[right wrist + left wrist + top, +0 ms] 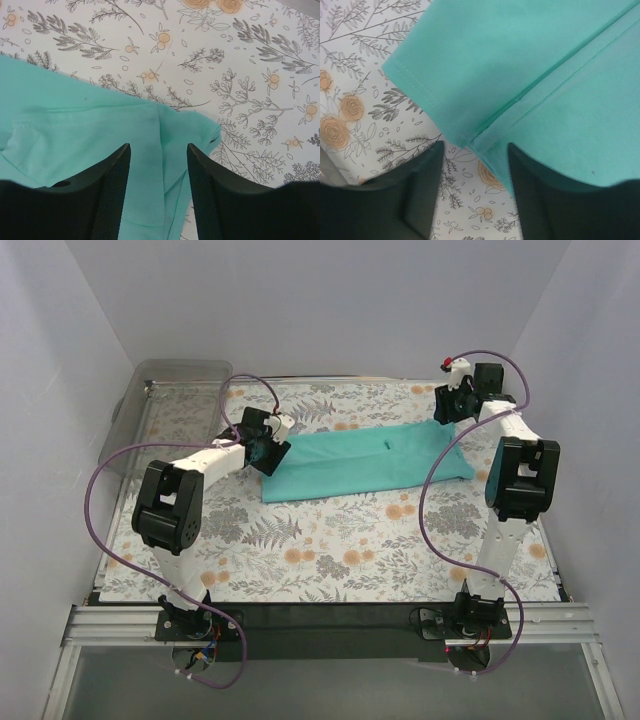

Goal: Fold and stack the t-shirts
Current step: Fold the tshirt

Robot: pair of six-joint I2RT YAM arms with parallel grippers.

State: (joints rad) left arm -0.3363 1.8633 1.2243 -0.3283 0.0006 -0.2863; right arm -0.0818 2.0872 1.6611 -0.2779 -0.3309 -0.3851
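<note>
A teal t-shirt point(365, 462) lies folded into a long strip across the far half of the floral table. My left gripper point(266, 448) is open at the strip's left end; in the left wrist view its fingers point(415, 195) straddle the hemmed corner of the shirt point(530, 75) just above the cloth. My right gripper point(452, 408) is open at the strip's right end; in the right wrist view its fingers point(112, 195) stand over the shirt's bunched edge point(100, 130). Neither holds cloth.
A clear plastic bin point(172, 390) stands at the back left corner. The floral tablecloth point(330, 550) covers the table. White walls close in the left, back and right sides. The black front rail point(330, 618) holds both arm bases.
</note>
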